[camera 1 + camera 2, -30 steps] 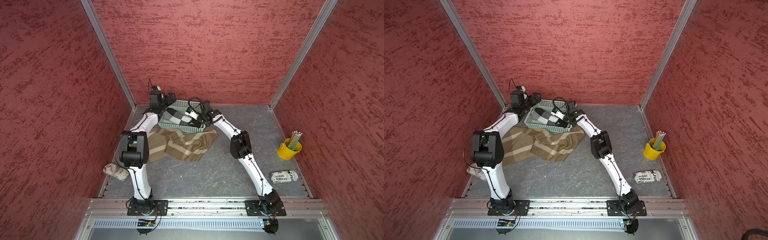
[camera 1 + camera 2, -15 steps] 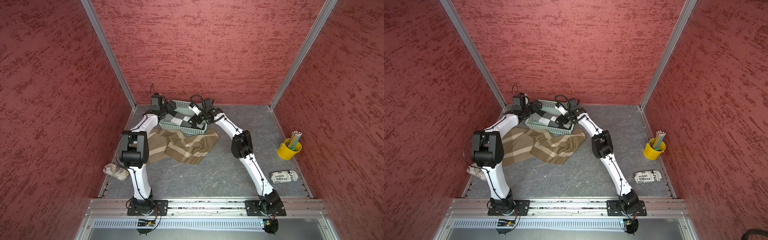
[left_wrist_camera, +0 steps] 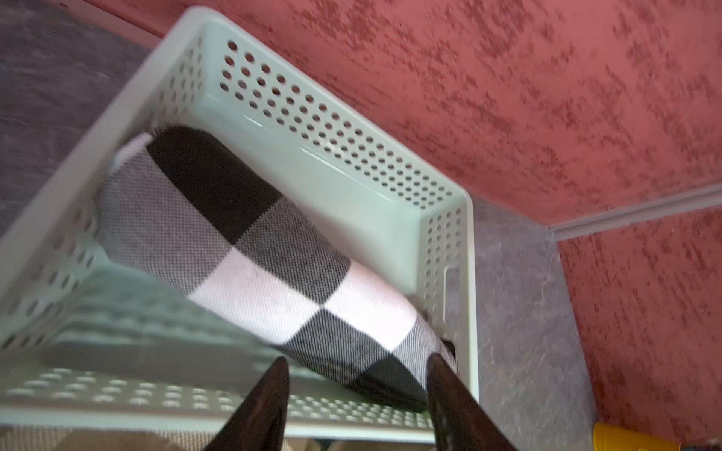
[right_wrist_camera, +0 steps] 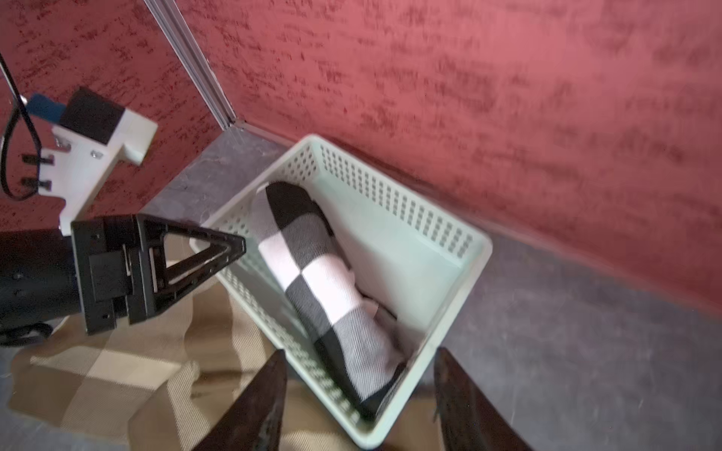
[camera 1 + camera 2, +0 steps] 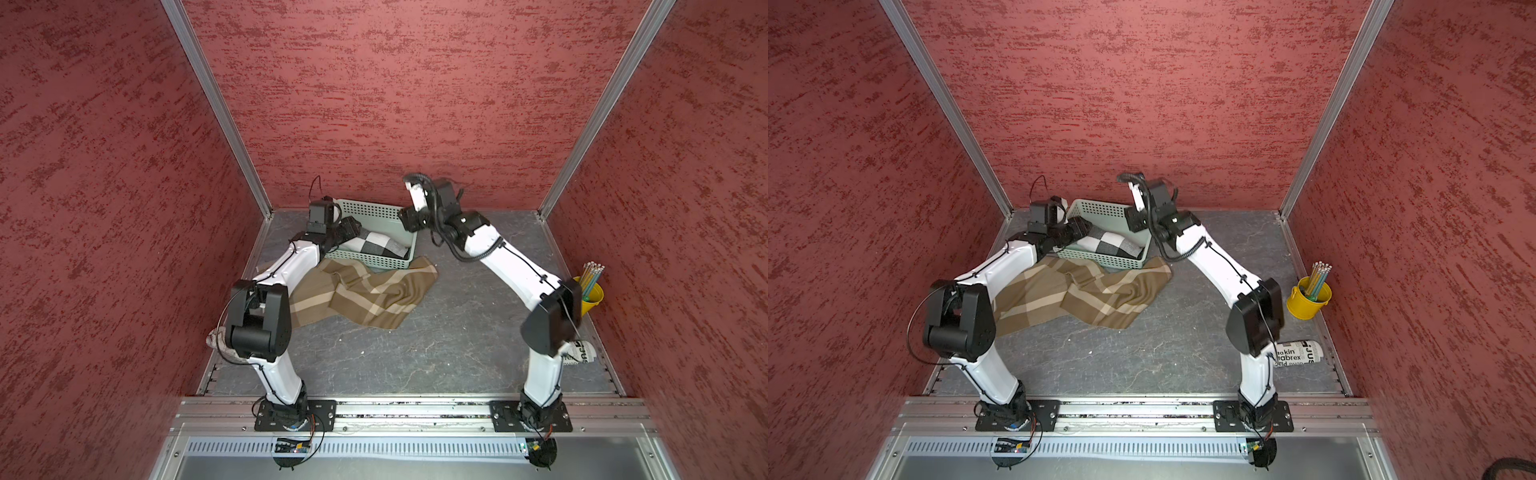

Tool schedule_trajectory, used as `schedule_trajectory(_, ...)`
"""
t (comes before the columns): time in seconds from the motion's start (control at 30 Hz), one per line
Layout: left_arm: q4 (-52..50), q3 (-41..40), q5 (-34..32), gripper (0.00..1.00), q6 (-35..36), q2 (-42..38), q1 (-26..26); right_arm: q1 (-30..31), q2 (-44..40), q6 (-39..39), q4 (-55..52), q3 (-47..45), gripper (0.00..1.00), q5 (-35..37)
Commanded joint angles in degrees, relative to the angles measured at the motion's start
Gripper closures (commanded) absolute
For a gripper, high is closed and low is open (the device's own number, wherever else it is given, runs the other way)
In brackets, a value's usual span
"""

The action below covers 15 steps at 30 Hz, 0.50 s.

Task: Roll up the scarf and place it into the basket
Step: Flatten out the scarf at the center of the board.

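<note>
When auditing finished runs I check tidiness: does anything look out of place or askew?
The rolled checked scarf lies diagonally in the basket, which looks fine. The brown plaid cloth stands out: it lies rumpled on the table, one edge seemingly tucked under the basket's near side.

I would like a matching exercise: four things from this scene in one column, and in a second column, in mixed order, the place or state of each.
Things:
1. black-and-white checked scarf
2. brown plaid cloth
3. yellow bucket
4. mint-green basket

Place or state:
A. holds pencils
B. lies crumpled on the table
C. rolled up, lying inside the basket
D. has perforated sides

Pairs: 1-C, 2-B, 3-A, 4-D
</note>
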Motion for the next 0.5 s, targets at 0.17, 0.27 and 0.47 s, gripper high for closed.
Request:
schedule_trajectory(0.17, 0.8, -11.9, 3.4, 0.52, -1.2, -1.7, -4.9, 4.2, -17.9, 28.0, 5.4, -33.5, 0.40, 5.7)
schedule_trajectory(0.27, 4.7, -12.1, 4.7, 0.53, -2.7, 1.4, -5.4, 4.9, -19.6, 34.7, 10.3, -41.2, 0.32, 4.1)
schedule_trajectory(0.47, 7.5, -5.9, 4.4, 0.52, -2.9, 10.3, -5.6, 4.9, -17.3, 39.9, 22.2, -47.6, 0.25, 0.1)
